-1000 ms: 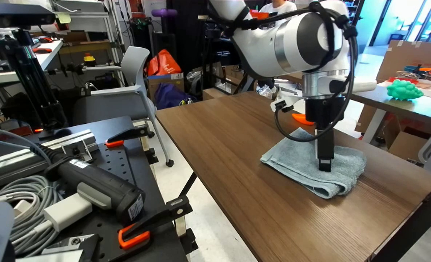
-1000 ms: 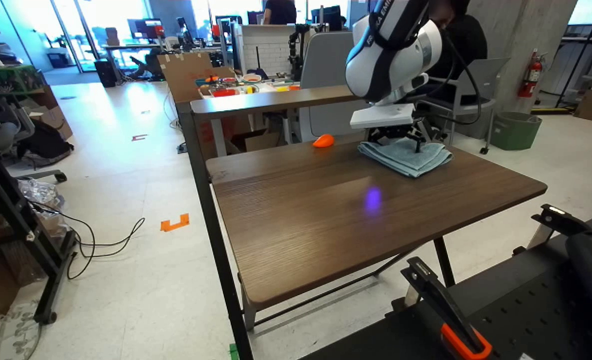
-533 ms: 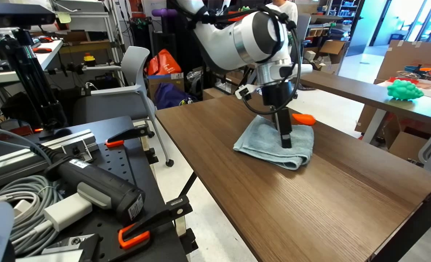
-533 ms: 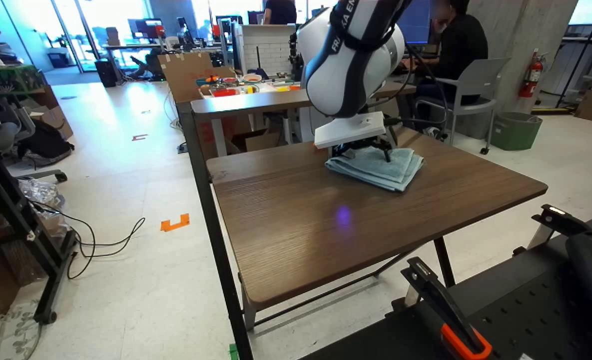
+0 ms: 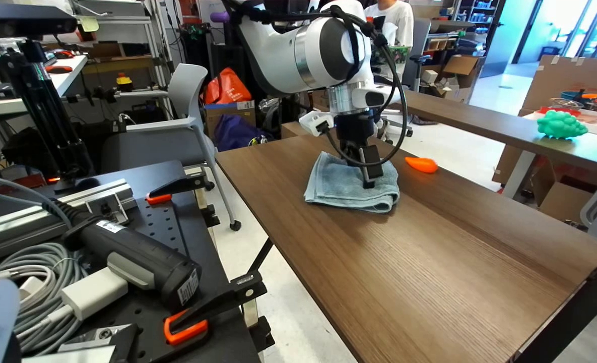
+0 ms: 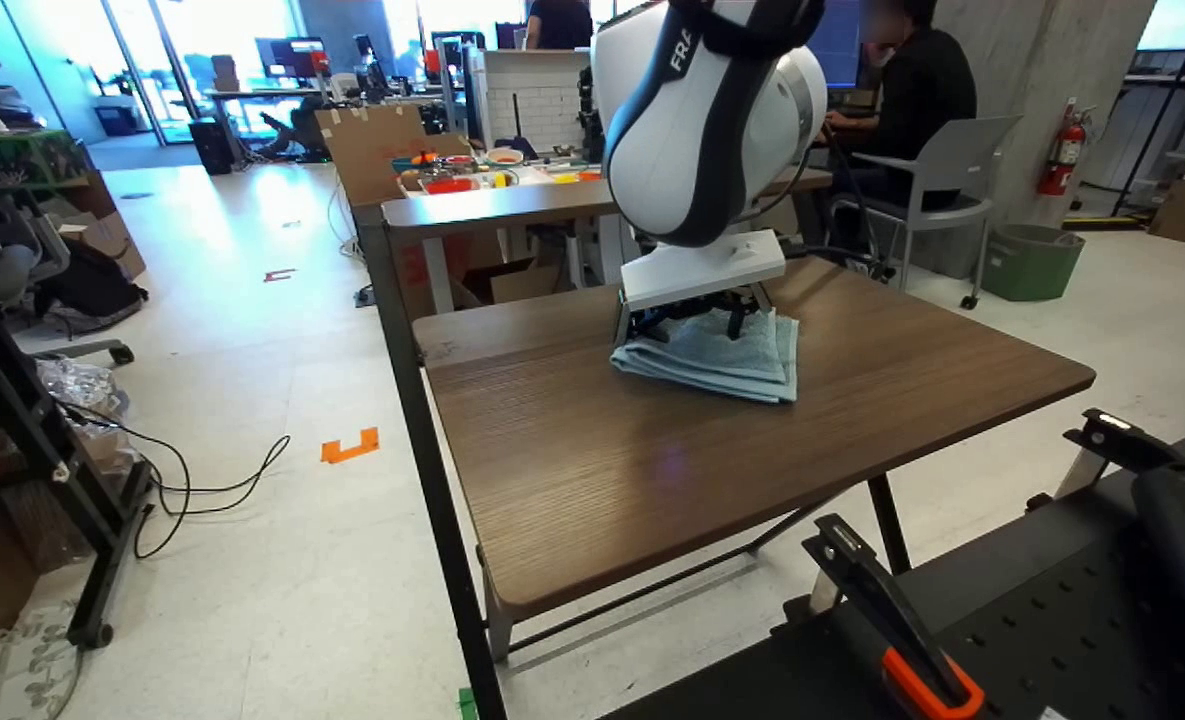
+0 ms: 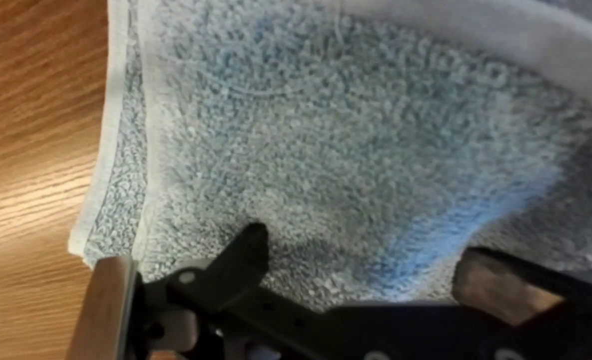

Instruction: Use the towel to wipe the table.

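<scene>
The towel [image 5: 341,189], pale blue-grey and folded in layers, lies flat on the dark brown table [image 5: 429,282]. My gripper [image 6: 694,332] points down onto its upper side in both exterior views. From the wrist camera, the towel [image 7: 325,130] fills most of the picture, with bare wood [image 7: 31,150] on the left. There the gripper [image 7: 361,249] stands open, its fingers [image 7: 252,247] far apart and the tips at the cloth. Towel surface shows between them, and no fold is visibly pinched. The white gripper mount hides part of the towel in an exterior view.
A small orange object [image 5: 421,165] rests near the table's far edge. Beyond stands another table [image 5: 479,123] bearing a green bumpy item [image 5: 560,124]. Alongside is a black perforated bench [image 5: 162,227] with clamps and cables. A grey chair [image 5: 182,106] is close to one table corner.
The gripper and towel have slid together across the table, leftward in both exterior views. The towel has turned slightly. In an exterior view the orange object is now hidden behind the gripper.
</scene>
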`<state>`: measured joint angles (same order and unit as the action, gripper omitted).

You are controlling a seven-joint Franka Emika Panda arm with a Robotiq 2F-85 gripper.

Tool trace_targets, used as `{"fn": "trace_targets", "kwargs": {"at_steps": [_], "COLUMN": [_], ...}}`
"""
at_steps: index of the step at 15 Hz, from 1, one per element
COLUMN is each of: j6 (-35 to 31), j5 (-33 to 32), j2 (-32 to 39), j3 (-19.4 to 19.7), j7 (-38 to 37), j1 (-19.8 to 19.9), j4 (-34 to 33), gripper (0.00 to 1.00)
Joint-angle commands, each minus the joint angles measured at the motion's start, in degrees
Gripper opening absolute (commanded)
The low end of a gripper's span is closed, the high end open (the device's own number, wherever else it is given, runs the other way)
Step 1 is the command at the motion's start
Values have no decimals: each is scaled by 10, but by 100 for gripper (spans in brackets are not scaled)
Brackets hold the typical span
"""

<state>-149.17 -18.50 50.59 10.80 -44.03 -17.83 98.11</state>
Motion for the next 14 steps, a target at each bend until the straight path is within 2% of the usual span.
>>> {"fn": "trace_targets", "kwargs": {"at_steps": [1, 6, 7, 12, 14], "j6": [-34, -5, -8, -8, -13], "j5": [42, 106, 98, 103, 120], "j2": [33, 38, 1, 0, 12], "j3": [-60, -114, -70, -69, -76], "j7": [115, 257, 220, 225, 227], "j1": [47, 68, 43, 40, 58], "j4": [-4, -14, -7, -10, -21], "gripper": [100, 100, 100, 100, 100]}}
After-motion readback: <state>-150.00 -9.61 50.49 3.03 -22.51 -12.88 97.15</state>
